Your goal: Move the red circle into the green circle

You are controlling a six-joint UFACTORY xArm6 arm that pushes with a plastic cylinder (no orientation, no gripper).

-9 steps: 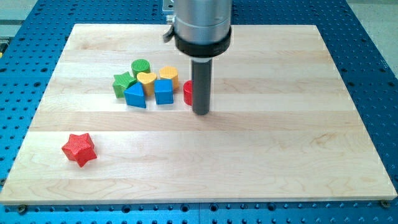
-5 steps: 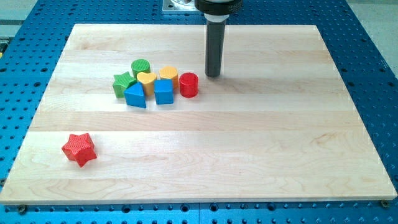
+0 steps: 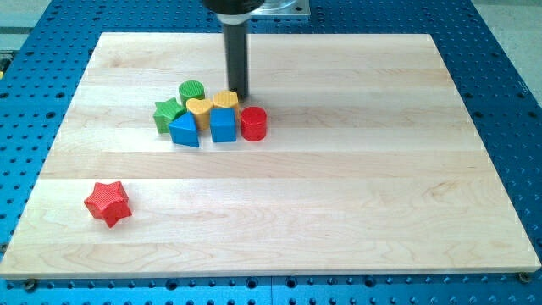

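Observation:
The red circle [image 3: 253, 123] stands on the wooden board at the right end of a cluster of blocks. The green circle [image 3: 192, 91] is at the cluster's top left. Between them lie a yellow heart [image 3: 200, 108], a yellow hexagon-like block [image 3: 225, 100] and a blue block [image 3: 223, 125]. My tip [image 3: 240, 95] is just behind the red circle and right beside the yellow block's right edge.
A green star [image 3: 168, 113] and a blue triangle [image 3: 184, 130] form the cluster's left side. A red star [image 3: 107, 202] lies alone at the board's lower left. The board [image 3: 356, 212] rests on a blue perforated table.
My tip moved from the red circle's right side up toward the view's top, then left to behind the red circle. The red circle shifted slightly left and down.

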